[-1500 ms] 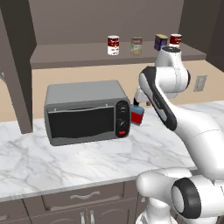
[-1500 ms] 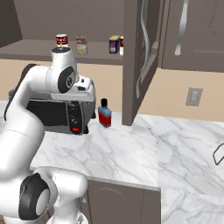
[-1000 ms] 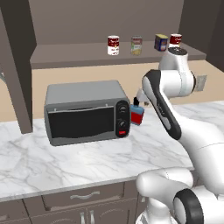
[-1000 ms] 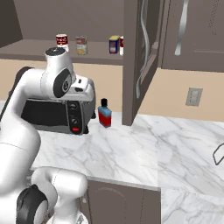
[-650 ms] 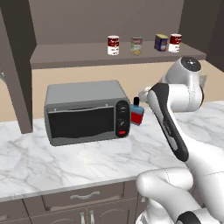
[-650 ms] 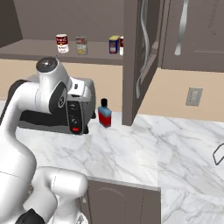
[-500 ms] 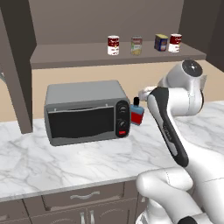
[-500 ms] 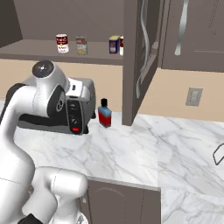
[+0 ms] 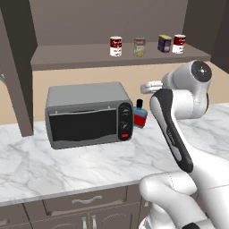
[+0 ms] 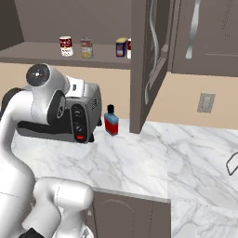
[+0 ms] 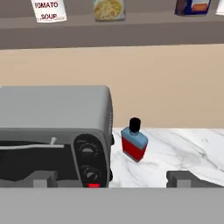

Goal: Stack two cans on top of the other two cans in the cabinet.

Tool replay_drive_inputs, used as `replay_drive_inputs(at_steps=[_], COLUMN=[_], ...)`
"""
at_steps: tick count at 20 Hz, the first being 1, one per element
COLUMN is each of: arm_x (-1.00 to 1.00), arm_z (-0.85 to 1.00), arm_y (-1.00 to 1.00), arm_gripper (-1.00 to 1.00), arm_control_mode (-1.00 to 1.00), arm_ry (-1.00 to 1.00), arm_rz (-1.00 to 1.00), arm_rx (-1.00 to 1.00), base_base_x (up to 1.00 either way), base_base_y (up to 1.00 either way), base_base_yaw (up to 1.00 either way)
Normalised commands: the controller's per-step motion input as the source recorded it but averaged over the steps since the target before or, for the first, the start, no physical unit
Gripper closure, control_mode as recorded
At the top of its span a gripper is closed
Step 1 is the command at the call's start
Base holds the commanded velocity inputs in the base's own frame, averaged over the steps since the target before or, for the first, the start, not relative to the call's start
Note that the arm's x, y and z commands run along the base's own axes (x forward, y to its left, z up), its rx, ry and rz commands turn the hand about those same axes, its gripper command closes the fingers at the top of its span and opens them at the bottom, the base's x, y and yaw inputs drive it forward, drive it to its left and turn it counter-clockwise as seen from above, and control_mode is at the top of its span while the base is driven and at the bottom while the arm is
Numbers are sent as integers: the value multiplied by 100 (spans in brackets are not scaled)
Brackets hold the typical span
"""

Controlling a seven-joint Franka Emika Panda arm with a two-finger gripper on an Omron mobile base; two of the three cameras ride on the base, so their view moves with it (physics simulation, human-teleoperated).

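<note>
Up at 12 o'clock from the gripper (image 11: 111,179), four cans sit on the cabinet (image 9: 89,56) shelf: tomato soup can (image 11: 48,10) first. Its jaws are wide apart, holding nothing.

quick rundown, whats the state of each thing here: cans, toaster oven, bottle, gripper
left red-and-white can: upright on the cabinet shelf, unstacked
cream-green can: upright, unstacked
blue-and-yellow can: upright, unstacked
right red-and-white can: upright, unstacked
toaster oven: door shut
bottle: upright, capped
gripper: open, holding nothing
</note>
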Motion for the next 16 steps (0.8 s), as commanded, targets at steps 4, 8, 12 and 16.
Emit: replay_drive_inputs(at_steps=[4,8,12,16], arm_x=[16,24,27,38], arm_z=[56,48,39,26], arm_y=[1,0,0,0], arm_gripper=[-100,-100,-100,-100], arm_control_mode=[-100,-100,-100,-100], arm_ry=[0,0,-13,-15], arm_rz=[0,0,2,7], arm_rx=[2,0,0,0], base_base_x=[0,0,0,0], base_base_y=[0,0,0,0], base_base_yaw=[0,0,0,0])
